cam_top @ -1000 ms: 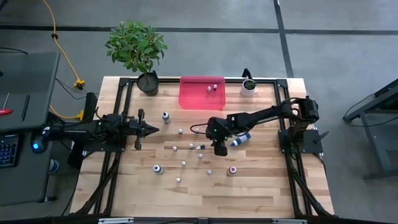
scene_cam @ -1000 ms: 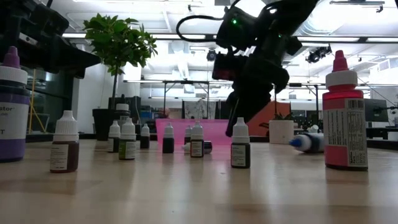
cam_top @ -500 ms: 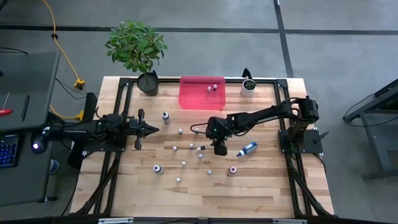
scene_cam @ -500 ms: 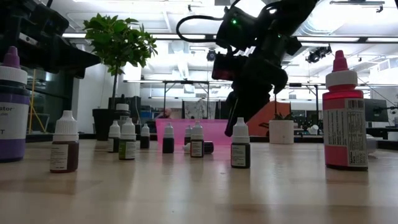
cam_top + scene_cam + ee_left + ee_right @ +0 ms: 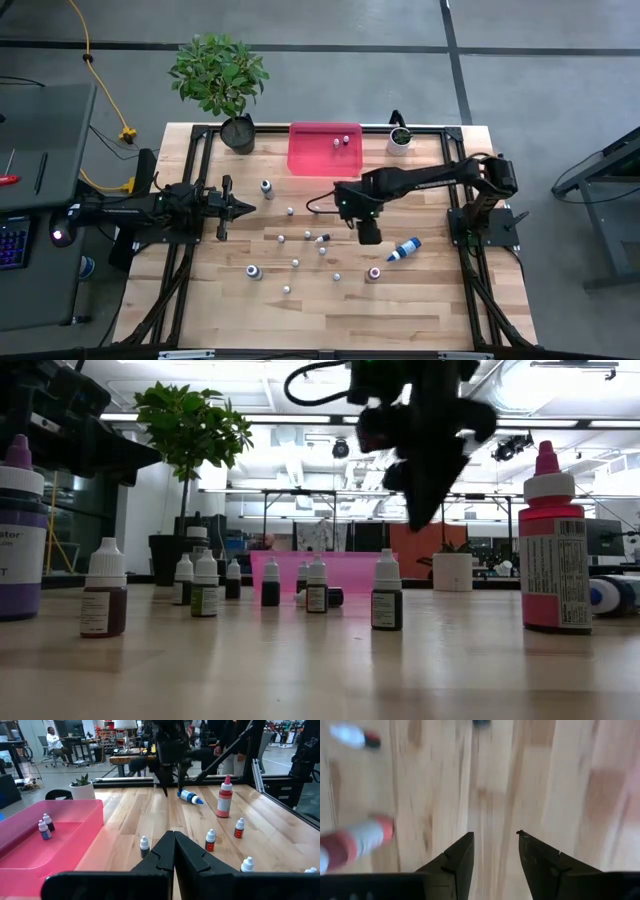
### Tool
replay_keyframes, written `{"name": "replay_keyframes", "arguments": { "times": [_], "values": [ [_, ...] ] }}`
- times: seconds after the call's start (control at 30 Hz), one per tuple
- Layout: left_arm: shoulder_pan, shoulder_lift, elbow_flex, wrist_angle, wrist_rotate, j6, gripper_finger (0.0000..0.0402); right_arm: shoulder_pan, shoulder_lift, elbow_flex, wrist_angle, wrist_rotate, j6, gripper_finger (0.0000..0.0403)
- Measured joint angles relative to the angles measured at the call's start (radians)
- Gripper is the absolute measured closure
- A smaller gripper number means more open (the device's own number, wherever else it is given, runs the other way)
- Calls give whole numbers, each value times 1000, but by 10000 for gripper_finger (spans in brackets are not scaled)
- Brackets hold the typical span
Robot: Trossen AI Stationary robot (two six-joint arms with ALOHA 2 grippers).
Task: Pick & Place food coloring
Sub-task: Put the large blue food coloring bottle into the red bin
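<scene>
The blue plastic food-coloring bottle [image 5: 404, 248] lies toppled on the wooden surface [image 5: 420, 300], at four o'clock from the right pincer [image 5: 369, 236], which hangs empty with fingers apart. The left pincer [image 5: 247, 208] waits closed at nine o'clock.

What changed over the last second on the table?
The blue bottle lying on its side rolled away from the right gripper toward the table's right edge, slightly nearer the front. The right gripper, open and empty, lifted and shifted a little right. The left gripper, shut, the pink tray with two small bottles in it, and the upright small bottles stayed put.
</scene>
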Motion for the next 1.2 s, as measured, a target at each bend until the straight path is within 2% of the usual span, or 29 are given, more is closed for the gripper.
{"name": "replay_keyframes", "arguments": {
  "times": [0.13,0.27,0.37,0.53,0.73,0.9,1.2],
  "values": [
    [0,0,0,0,0,0,401,22,0,80,-198,25,15,258],
    [0,0,0,0,0,0,401,72,-23,109,-296,39,86,258],
    [0,0,0,0,0,0,401,126,-77,80,-333,38,170,258],
    [0,0,0,0,0,0,401,220,-199,-42,-370,38,302,258],
    [0,0,0,0,-1,0,401,315,-339,-237,-295,42,347,258],
    [0,0,0,0,-1,0,401,391,-432,-374,-200,107,319,258],
    [0,0,0,0,-1,0,401,466,-454,-534,65,140,200,258]
  ]
}}
